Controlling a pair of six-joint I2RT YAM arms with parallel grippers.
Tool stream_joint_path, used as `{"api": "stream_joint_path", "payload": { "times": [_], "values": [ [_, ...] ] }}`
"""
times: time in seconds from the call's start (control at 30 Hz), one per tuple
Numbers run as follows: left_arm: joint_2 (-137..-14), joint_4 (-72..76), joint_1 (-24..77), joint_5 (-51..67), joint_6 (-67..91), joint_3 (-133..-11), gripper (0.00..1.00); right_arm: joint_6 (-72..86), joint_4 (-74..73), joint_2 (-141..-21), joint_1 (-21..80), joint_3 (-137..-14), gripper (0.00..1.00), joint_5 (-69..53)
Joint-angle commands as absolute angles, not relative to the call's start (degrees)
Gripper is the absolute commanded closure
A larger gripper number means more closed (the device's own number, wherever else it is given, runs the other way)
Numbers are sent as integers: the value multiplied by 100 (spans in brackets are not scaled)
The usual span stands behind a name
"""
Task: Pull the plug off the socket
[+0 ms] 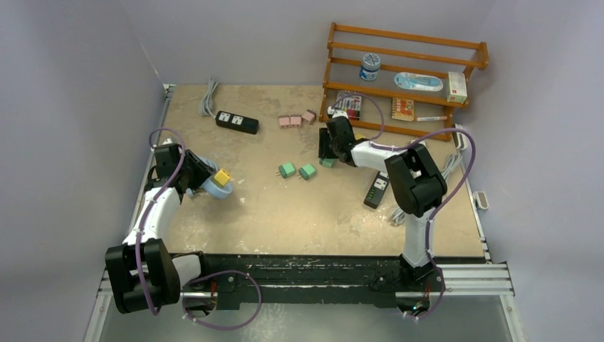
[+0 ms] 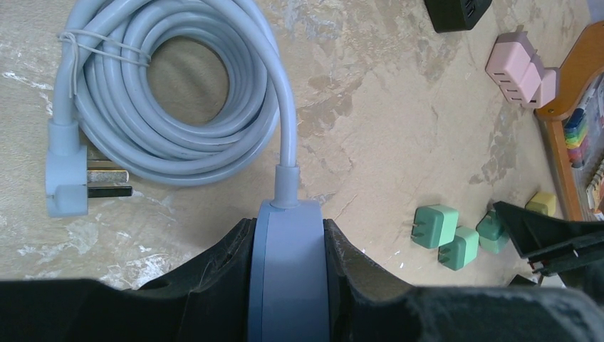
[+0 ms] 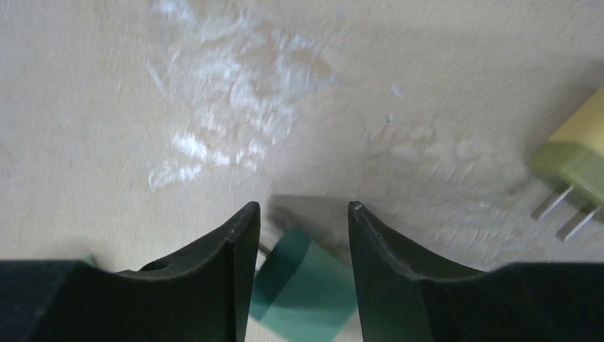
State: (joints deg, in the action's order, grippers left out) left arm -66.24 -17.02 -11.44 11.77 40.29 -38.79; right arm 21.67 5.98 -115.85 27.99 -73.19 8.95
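My left gripper [image 1: 203,178] is shut on a light blue round socket [image 1: 216,189], its fingers clamped on both flat sides in the left wrist view [image 2: 288,285]. A yellow plug [image 1: 223,175] sits on the socket. The socket's blue cable coil [image 2: 171,92] hangs in the air ahead. My right gripper [image 1: 328,151] is open, low over the table at the middle right. A green plug [image 3: 306,292] lies tilted and blurred between its fingers [image 3: 235,249].
Two green plugs [image 1: 297,171] lie mid-table and pink plugs [image 1: 295,120] farther back. There is a black power strip [image 1: 237,122] at the back, another [image 1: 376,190] by the right arm, and a wooden shelf [image 1: 399,71] at the back right. A yellow-green plug [image 3: 577,153] lies right of the right gripper.
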Motion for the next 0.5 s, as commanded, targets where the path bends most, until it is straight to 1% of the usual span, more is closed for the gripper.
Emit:
{"api": "stream_joint_path", "payload": {
  "times": [0.0, 0.1, 0.2, 0.37, 0.47],
  "values": [
    [-6617, -1491, -1109, 1134, 3918, -4164, 100, 2546, 602, -11004, 2892, -6592, 48, 732],
    [-6643, -1483, -1116, 1162, 3920, -4172, 100, 2654, 1013, -10742, 2899, -6031, 47, 416],
    [-6658, -1439, -1114, 1245, 3945, -4154, 100, 2614, 1213, -10647, 2895, -5859, 48, 24],
    [-6568, -1328, -1044, 1326, 4036, -4066, 100, 2472, 1569, -10258, 2896, -5991, 46, 56],
    [-6356, -1184, -703, 1342, 4041, -4069, 100, 2246, 1690, -10125, 2891, -6277, 43, -225]
  ]
}}
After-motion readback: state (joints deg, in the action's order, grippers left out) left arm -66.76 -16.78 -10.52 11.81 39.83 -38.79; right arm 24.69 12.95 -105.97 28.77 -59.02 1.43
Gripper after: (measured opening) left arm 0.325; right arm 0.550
